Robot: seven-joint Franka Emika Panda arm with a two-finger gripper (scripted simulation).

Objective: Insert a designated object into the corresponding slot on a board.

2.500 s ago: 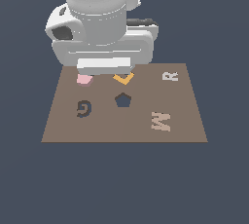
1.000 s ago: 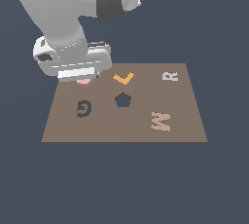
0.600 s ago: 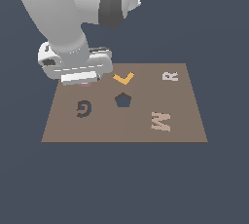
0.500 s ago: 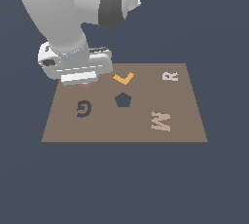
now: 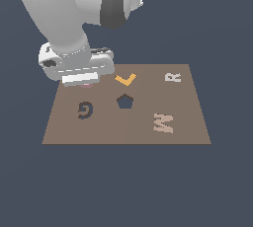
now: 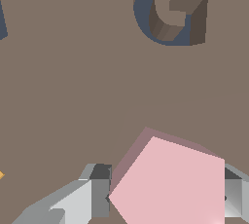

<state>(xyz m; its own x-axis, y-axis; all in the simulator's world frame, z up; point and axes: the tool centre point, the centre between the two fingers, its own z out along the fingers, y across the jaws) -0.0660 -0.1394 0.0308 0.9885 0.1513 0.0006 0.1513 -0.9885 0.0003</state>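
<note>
The pale-pink pentagon block (image 6: 170, 184) lies at the far corner of the brown board (image 5: 123, 130) on the exterior view's left; there only a pink sliver (image 5: 87, 86) shows under the hand. My gripper (image 6: 165, 194) straddles it, with one grey finger (image 6: 99, 191) touching one side and the other finger touching the opposite side. In the exterior view the gripper (image 5: 85, 81) is low over the board and its fingers are hidden by the hand. The dark navy pentagon slot (image 5: 125, 101) is empty at the board's middle, to the exterior view's right of the gripper.
The board (image 6: 73, 96) also bears a dark G cutout (image 5: 85, 110), which shows close by in the wrist view (image 6: 170, 13). There is also an orange L piece (image 5: 125, 79), a pale M (image 5: 163, 122) and a pale R (image 5: 172, 77). The white arm (image 5: 74, 9) towers over the board's far side.
The hand has swung from the board's far middle to its far corner on the exterior view's left and come down over the pink block, which it now almost hides. It has barely moved over the last half second.
</note>
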